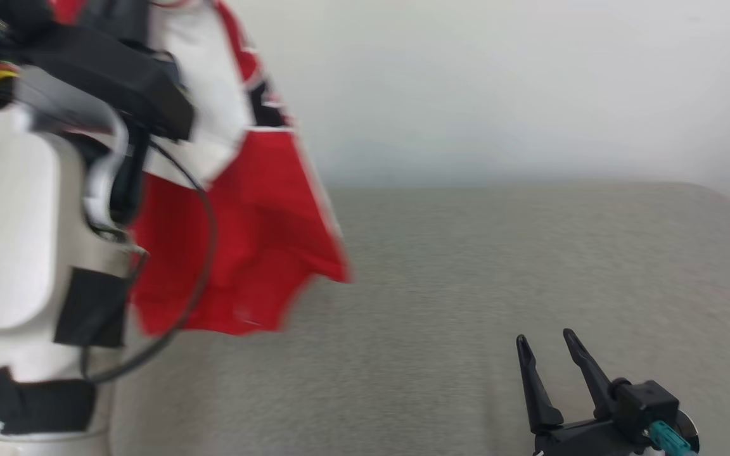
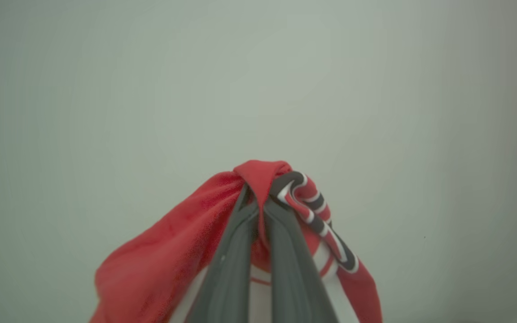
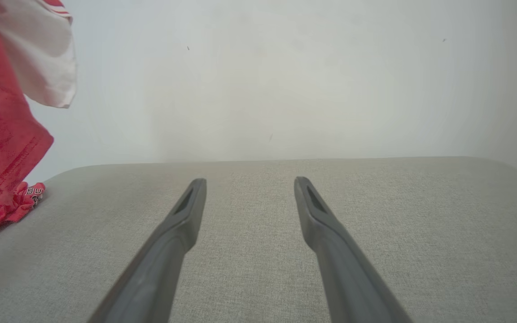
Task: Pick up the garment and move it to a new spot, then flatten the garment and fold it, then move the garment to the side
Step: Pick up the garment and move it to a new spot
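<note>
The garment (image 1: pixel 251 215) is red and white with black trim, and it hangs in the air at the left of the head view, behind my raised left forearm. In the left wrist view my left gripper (image 2: pixel 258 197) is shut on a bunched red fold of the garment (image 2: pixel 168 251), which drapes down both sides of the fingers. Another red garment rests crumpled on the grey surface at the left of the right wrist view. My right gripper (image 1: pixel 545 342) stands open low at the right, over bare surface, and its fingers (image 3: pixel 182 215) hold nothing.
A grey fabric-covered surface (image 1: pixel 498 266) spreads across the middle and right, with a rounded far edge. A plain pale wall (image 1: pixel 498 82) rises behind it. My left forearm (image 1: pixel 16 253) with its black cable blocks the near left.
</note>
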Robot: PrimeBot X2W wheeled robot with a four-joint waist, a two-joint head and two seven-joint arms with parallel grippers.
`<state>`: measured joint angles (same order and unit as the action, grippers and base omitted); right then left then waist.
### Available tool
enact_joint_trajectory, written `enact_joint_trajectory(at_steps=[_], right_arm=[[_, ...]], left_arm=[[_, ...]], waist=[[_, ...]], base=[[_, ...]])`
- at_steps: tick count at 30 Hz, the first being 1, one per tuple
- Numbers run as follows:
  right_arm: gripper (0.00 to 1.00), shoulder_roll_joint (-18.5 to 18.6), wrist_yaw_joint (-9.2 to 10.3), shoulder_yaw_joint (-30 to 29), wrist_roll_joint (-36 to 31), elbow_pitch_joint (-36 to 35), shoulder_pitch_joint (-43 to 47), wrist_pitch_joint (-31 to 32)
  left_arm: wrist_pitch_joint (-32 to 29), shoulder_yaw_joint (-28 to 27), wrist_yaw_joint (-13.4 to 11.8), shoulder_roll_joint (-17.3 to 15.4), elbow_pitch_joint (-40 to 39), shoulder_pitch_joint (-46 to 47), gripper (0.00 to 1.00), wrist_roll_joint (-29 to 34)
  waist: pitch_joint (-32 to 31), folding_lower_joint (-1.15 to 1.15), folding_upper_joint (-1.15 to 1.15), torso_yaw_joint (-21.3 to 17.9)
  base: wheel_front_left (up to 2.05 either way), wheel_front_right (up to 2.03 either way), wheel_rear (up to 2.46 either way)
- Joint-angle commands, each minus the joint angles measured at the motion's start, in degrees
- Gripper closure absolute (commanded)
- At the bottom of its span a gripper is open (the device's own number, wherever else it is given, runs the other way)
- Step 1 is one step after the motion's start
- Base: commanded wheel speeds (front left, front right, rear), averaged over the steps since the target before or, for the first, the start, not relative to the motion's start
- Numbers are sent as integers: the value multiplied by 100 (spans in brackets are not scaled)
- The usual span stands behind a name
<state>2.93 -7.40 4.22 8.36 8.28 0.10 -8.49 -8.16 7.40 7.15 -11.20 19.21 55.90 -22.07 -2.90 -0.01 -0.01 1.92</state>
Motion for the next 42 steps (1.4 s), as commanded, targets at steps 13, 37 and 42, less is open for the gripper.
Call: enact_joint_trajectory(at_steps=[13, 37, 42], right_arm=[[0, -7, -17, 13, 31, -138, -143, 28], [0, -4, -17, -138, 11, -185, 65, 119], [0, -7, -17, -418, -37, -187, 127, 85]], left_arm=[[670, 850, -230, 807, -136, -848, 100, -545], [2336, 1261, -442, 563, 740, -4064, 0, -480], [2340, 542, -463, 419, -539, -4983, 0, 80]], waist=[[330, 1, 1, -1887], [296, 1, 1, -932], [172, 1, 1, -590]], base=[[0, 0, 0], [0, 0, 0], [0, 0, 0]])
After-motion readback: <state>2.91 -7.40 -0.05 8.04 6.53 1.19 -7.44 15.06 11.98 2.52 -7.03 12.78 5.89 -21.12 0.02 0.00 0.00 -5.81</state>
